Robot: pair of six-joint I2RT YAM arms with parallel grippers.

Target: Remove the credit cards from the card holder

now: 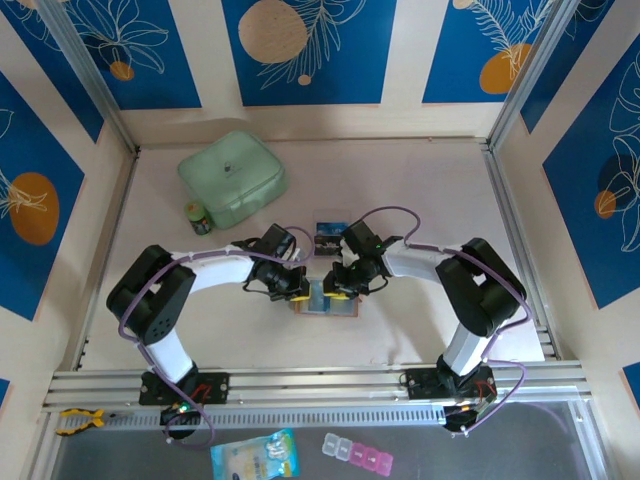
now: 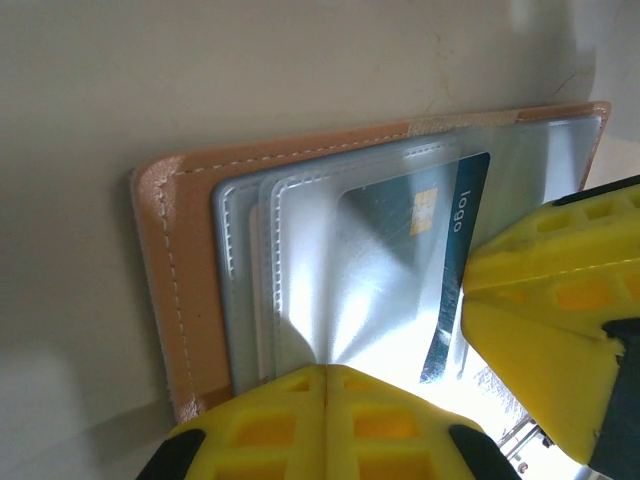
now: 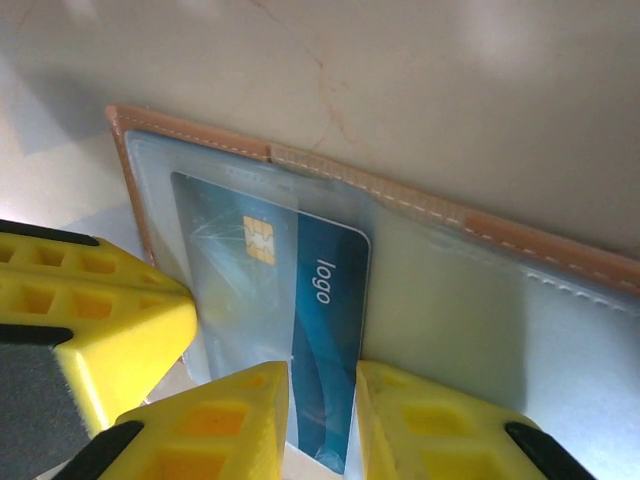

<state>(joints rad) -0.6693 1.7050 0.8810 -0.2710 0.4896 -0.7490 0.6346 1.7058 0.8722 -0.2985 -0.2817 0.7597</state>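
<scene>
The tan-pink card holder (image 1: 345, 309) (image 2: 190, 290) (image 3: 540, 245) lies open and flat on the table between both arms. A dark blue credit card (image 2: 465, 215) (image 3: 325, 330) sticks partway out of its clear pocket. My left gripper (image 1: 298, 290) (image 2: 325, 375) is shut, with its tips pressed down on the clear pockets. My right gripper (image 1: 340, 288) (image 3: 322, 385) stands narrowly open over the card's bare strip, one finger on the pocket's edge, the other against the card's edge. Two more credit cards lie on the table just behind the grippers.
A mint-green zip case (image 1: 232, 177) sits at the back left with a small dark-lidded jar (image 1: 198, 217) in front of it. On the near ledge lie a blue-and-white packet (image 1: 255, 455), a pill box (image 1: 358, 455) and a yellow tool (image 1: 78, 420).
</scene>
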